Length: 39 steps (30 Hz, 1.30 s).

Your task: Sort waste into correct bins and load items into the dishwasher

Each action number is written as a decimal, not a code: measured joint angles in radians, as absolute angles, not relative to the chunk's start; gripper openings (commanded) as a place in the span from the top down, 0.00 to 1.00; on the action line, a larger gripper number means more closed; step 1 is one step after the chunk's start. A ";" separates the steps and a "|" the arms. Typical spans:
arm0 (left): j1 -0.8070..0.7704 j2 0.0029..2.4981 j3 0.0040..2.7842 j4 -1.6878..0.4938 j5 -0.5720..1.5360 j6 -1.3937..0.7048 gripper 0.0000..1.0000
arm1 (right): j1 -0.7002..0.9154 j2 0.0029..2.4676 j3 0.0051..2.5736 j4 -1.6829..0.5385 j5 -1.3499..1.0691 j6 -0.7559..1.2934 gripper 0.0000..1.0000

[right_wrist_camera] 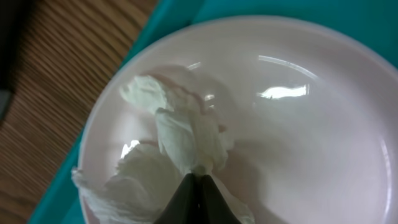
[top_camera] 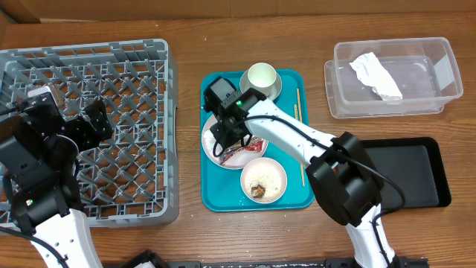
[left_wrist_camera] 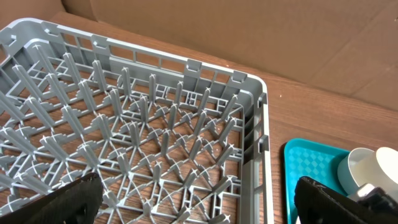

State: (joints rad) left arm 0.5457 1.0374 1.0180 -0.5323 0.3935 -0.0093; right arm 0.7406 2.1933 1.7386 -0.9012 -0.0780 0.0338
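1. A crumpled white napkin [right_wrist_camera: 180, 143] lay on the white plate [right_wrist_camera: 311, 143], toward the plate's left rim in the right wrist view.
2. The right gripper [right_wrist_camera: 199, 186] was pinched tight on a fold of that napkin. Its dark fingertips met in a point, and paper bunched up just above them.
3. From overhead, a red-and-brown wrapper [top_camera: 249, 147] lay on the same plate, beside the right gripper.
4. The plate sat on the teal tray [top_camera: 294, 199], toward its left side.
5. On the same tray, a white cup [top_camera: 262, 77] stood at the far edge. A small white bowl [top_camera: 282, 179] at the near edge held brown food scraps [top_camera: 258, 190] and pale grains.
6. Thin wooden chopsticks [top_camera: 298, 104] lay lengthwise along the tray's right side.
7. The clear plastic tub [top_camera: 439, 82] stood on the table to the right of the tray, toward the far edge, with a second crumpled napkin [top_camera: 377, 77] inside it.
8. The black tray [top_camera: 416, 171] lay nearer than the tub, to the right of the teal tray. The right arm's elbow partly covered its left end.
9. The grey dish rack [top_camera: 167, 112] filled the left of the table, and no dishes showed in the parts of its grid that were visible.
10. The left gripper [top_camera: 100, 125] hung over the rack with its fingers spread wide and nothing between them.
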 measured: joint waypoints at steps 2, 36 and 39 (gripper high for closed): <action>0.546 1.037 1.018 -0.532 0.393 -0.009 0.00 | 0.739 2.193 1.791 -0.931 -0.065 0.049 0.96; 0.546 1.037 1.018 -0.532 0.393 -0.009 0.00 | -0.092 2.161 2.374 -1.439 0.154 0.550 0.00; 0.546 1.037 1.018 -0.532 0.393 -0.009 0.00 | -0.099 2.161 2.373 -1.452 0.069 0.516 0.00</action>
State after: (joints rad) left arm 0.5457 1.0374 1.0180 -0.5323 0.3935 -0.0093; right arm -0.0994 2.1612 2.3734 -1.4517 0.0692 0.5163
